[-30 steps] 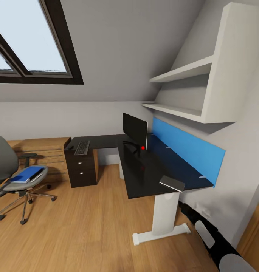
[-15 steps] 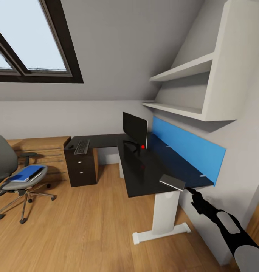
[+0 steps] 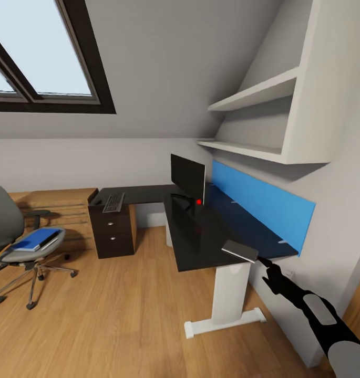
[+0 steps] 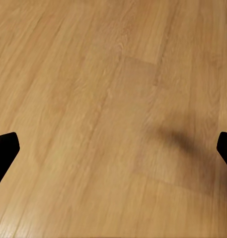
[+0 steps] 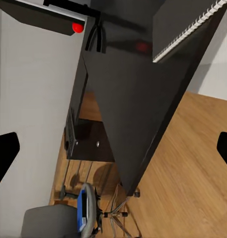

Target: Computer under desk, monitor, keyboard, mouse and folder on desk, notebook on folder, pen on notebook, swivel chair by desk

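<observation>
Glossy black L-shaped counter (image 3: 201,236) on white legs runs along the wall under a bright-blue wall panel (image 3: 264,202) and white shelves (image 3: 264,126). Wide black monitor (image 3: 187,180) with a red dot at its lower corner stands near the inner corner of the L, against the back edge. Slim silver-grey keyboard with black keys (image 3: 114,203) lies at the far left end of the counter, above the black two-drawer unit (image 3: 114,236). Thin grey spiral-bound notebook (image 3: 239,251) sits at the near right corner of the counter, close to the front edge. Grey swivel chair with chrome wheeled base (image 3: 22,247) stands well apart from the counter on the wooden floor (image 3: 122,315); flat bright-blue folder (image 3: 39,240) lies on its seat. Light wooden drawer chest (image 3: 59,210) behind the chair, touching the counter's left end.

Right pincer (image 3: 265,261) on a black and grey arm reaches to just beside the notebook's near corner; right wrist view shows both finger tips at the picture's far sides, spread wide, nothing between them. Left pincer (image 4: 113,148) hangs over bare floor, fingers (image 4: 4,148) likewise spread wide, holding nothing.
</observation>
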`<state>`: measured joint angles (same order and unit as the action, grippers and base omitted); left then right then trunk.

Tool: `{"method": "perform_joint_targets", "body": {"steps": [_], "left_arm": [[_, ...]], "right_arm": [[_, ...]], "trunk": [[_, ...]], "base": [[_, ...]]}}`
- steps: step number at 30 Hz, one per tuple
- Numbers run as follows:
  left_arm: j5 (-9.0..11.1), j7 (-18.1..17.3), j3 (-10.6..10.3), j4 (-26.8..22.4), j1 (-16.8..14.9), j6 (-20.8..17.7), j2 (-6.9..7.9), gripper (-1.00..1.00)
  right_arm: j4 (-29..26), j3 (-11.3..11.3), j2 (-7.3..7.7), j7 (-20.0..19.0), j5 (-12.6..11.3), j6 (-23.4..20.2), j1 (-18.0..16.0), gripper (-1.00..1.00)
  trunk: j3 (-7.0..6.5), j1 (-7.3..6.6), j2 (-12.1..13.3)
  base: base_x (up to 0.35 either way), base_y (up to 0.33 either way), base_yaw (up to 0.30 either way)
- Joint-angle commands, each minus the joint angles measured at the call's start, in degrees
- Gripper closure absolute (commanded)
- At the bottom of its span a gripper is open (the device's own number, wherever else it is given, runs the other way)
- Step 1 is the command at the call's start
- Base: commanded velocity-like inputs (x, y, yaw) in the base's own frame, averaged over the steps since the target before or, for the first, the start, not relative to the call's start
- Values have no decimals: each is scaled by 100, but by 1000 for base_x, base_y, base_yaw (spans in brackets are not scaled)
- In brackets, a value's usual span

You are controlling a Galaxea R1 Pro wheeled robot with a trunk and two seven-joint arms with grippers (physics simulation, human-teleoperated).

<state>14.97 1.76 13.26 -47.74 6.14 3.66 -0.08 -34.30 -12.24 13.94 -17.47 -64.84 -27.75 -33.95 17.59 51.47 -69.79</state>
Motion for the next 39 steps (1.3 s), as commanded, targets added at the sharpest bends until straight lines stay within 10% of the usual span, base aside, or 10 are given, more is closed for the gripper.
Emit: {"method": "perform_joint_targets", "body": {"steps": [1,9,23,35,39], "left_arm": [[49,12,-5,-23,1,8,-1,-100],[48,8,-23,-601,1,-147,-49,-100],[-161,69,-486,-4046,-184,-4132,-795,-100],[164,51,-467,-3378,-1379,-4490,-790,-100],[199,40,-455,-3423,-1455,-4445,-497,-100]], "right_arm": [[-1,-22,1,-48,-16,-43,-3,-100],[2,-23,114,-368,-5,-46,9,-100],[18,-30,212,-423,-13,-55,11,-100],[20,-46,325,-431,-27,-53,11,-100],[26,-50,462,-457,-48,-55,11,-100]], "trunk": [[24,23,-45],[168,199,-366],[419,506,-928],[635,770,-1409],[706,858,-1569]], "base": [[0,0,0],[0,0,0],[0,0,0],[0,0,0],[0,0,0]]}}
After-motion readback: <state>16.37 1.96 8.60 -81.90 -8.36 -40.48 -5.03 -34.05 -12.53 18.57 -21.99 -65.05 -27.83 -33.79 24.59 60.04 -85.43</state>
